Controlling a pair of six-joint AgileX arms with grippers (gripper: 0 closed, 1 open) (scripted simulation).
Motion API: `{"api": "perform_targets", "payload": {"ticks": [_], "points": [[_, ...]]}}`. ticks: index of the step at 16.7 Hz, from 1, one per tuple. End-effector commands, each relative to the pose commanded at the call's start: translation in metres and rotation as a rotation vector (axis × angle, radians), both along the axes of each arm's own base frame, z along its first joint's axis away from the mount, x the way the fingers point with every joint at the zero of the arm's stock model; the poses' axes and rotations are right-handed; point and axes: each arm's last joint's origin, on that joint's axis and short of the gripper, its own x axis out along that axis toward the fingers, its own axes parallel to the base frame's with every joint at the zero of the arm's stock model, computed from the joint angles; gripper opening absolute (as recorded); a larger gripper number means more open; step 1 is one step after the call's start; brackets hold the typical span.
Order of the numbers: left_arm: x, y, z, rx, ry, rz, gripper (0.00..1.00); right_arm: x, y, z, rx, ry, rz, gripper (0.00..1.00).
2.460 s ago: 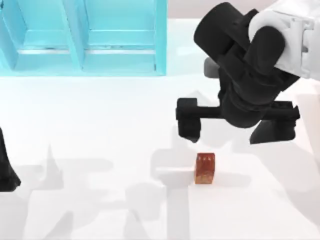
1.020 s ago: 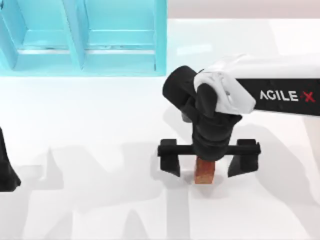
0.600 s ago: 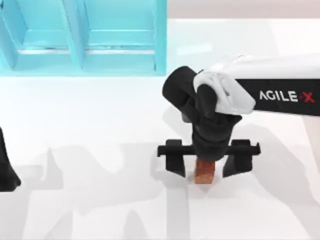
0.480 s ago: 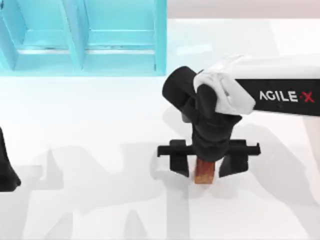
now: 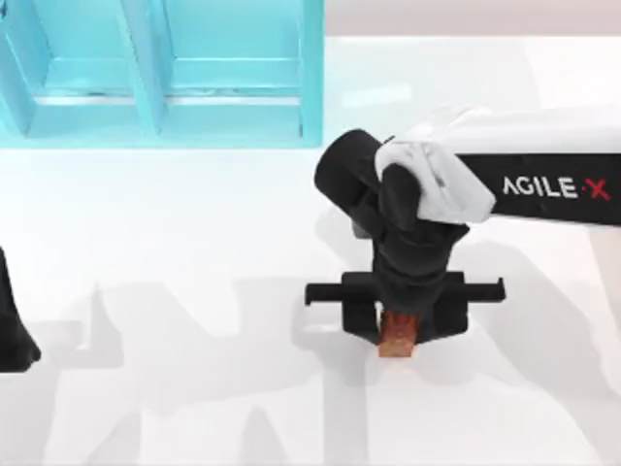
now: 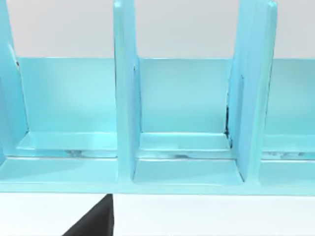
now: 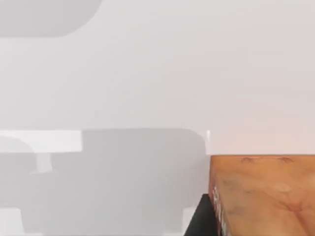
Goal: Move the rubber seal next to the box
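My right gripper is down at the table, right of its middle in the top view, and its two black fingers are drawn in against the sides of the rubber seal, clamped on it. The seal is a small orange-brown block that sits on the white tabletop directly under my wrist; its near end pokes out below the gripper's cross bar in the top view. I cannot tell whether it is off the surface or resting on it.

In the right wrist view the rubber seal looms close, its mottled orange face with a few faint marks on it, and one dark finger lies along its edge. Pale table and soft grey shadows lie behind it.

The blue box, an open shelf-like piece with upright dividers, stands at the far left part of the table, well apart from the seal. The left wrist view looks straight into the compartments of the box, with a dark piece of my left gripper at the picture's edge.

My left arm is parked at the table's left edge.
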Motion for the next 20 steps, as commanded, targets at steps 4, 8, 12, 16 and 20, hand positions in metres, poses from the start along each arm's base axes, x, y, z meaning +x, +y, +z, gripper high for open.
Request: {"api": "perform_targets", "payload": {"ticks": [4,8,12,16,20], "points": [[0.0,0.0,0.0,0.0,0.0,0.0,1.0,0.0,0.0,0.0,0.0,0.0,0.0,0.0],[0.0,0.0,0.0,0.0,0.0,0.0,1.0,0.001,-0.001,0.002,0.001,-0.002,-0.003,0.0],[0.0,0.0,0.0,0.0,0.0,0.0,1.0,0.002,0.0,0.024,0.0,0.001,-0.005,0.0],[0.0,0.0,0.0,0.0,0.0,0.0,1.0,0.001,-0.001,0.049,0.0,-0.001,-0.003,0.0],[0.0,0.0,0.0,0.0,0.0,0.0,1.0,0.001,0.0,0.048,-0.002,0.002,-0.004,0.0]]}}
